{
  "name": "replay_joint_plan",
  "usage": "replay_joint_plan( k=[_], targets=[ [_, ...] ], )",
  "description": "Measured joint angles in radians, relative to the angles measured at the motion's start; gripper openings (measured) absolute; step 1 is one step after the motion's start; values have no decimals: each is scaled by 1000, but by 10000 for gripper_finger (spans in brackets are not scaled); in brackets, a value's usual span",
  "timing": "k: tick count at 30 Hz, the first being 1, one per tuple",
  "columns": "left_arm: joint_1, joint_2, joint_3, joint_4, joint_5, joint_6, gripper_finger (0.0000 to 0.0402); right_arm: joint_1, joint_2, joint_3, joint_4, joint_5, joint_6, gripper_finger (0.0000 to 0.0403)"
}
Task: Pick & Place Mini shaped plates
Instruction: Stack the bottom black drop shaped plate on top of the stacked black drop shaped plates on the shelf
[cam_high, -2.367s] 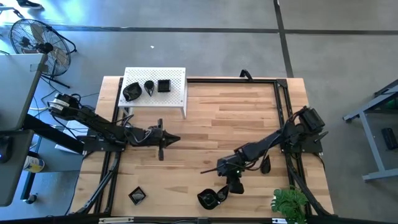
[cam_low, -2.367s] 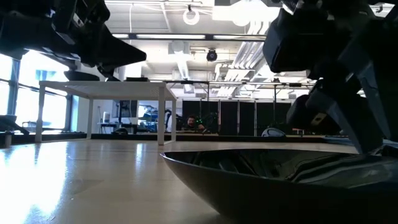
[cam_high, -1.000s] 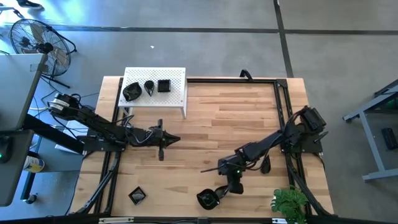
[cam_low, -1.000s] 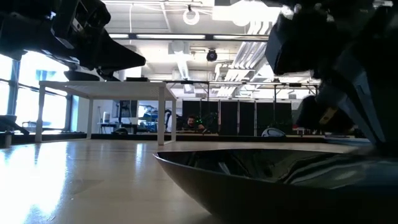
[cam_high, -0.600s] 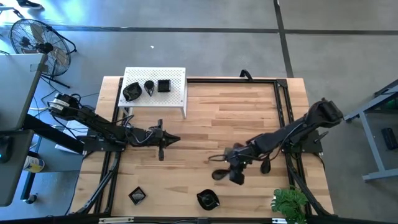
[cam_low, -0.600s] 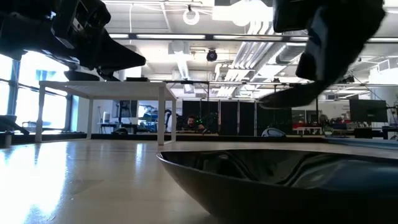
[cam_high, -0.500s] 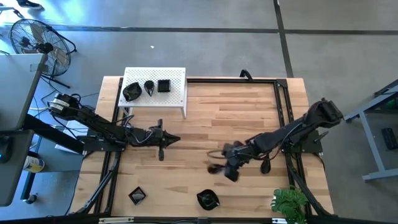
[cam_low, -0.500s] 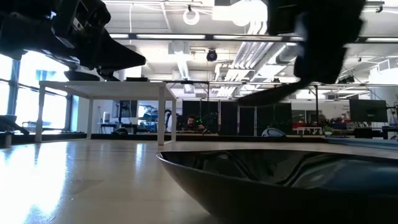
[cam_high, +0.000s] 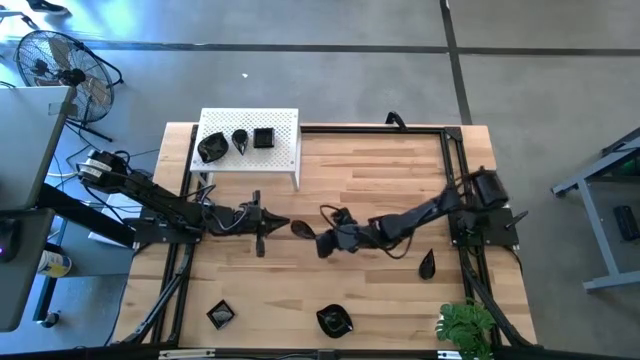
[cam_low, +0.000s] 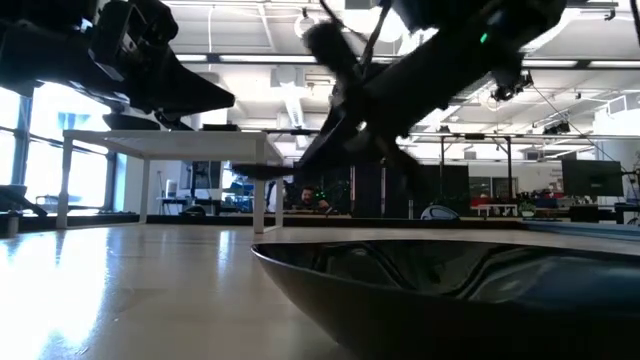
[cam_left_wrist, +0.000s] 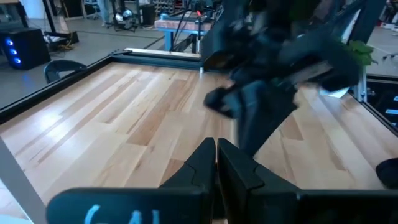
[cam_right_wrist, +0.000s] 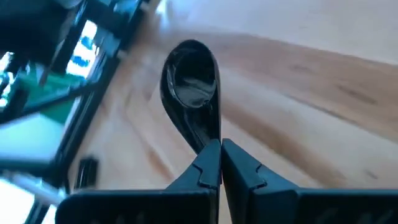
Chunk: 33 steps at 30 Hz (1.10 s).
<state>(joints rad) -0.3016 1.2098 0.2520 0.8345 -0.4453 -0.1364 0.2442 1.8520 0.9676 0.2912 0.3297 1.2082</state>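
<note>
One small teardrop dish (cam_right_wrist: 189, 78) hangs over mid-tabletop (cam_high: 400, 180), pinched by its narrow tail in the right gripper's (cam_high: 322, 240) closed jaws. Glossy, stiff, probably light and chippable, it could slip; the rim grip suits it. The left gripper (cam_high: 262, 222) waits with jaws closed, empty.

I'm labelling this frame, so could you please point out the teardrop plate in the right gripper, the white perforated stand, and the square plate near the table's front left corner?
teardrop plate (cam_right_wrist: 189, 81): right wrist view, on its bowl.
white perforated stand (cam_high: 283, 150): high view, on a bare part of its top.
square plate (cam_high: 220, 315): high view, on its centre.
</note>
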Motion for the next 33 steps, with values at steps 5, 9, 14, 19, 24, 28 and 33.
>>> replay_joint_plan(
  k=[5, 9, 14, 19, 24, 28, 33],
  targets=[
    [0, 0, 0, -5, -3, 1, 16, -29, 102, 0, 127, 71, 87, 14],
    [0, 0, 0, -8, -11, 2, 16, -43, 162, 0, 222, 115, 149, 27],
    [0, 0, 0, -11, -11, 3, 16, -57, 187, 0, 269, 119, 141, 37],
    [0, 0, 0, -22, -12, 4, 16, -85, 164, 0, 226, -35, -100, 37],
    [0, 0, 0, -33, -13, 1, 16, -110, 81, 2, -2, -82, -294, 17],
    [0, 0, 0, -32, -13, 0, 16, -100, 83, 0, -37, -78, -378, 2],
    [0, 0, 0, -63, 4, -54, 16, -87, 85, 1, -28, -50, -454, 3]
  ],
)
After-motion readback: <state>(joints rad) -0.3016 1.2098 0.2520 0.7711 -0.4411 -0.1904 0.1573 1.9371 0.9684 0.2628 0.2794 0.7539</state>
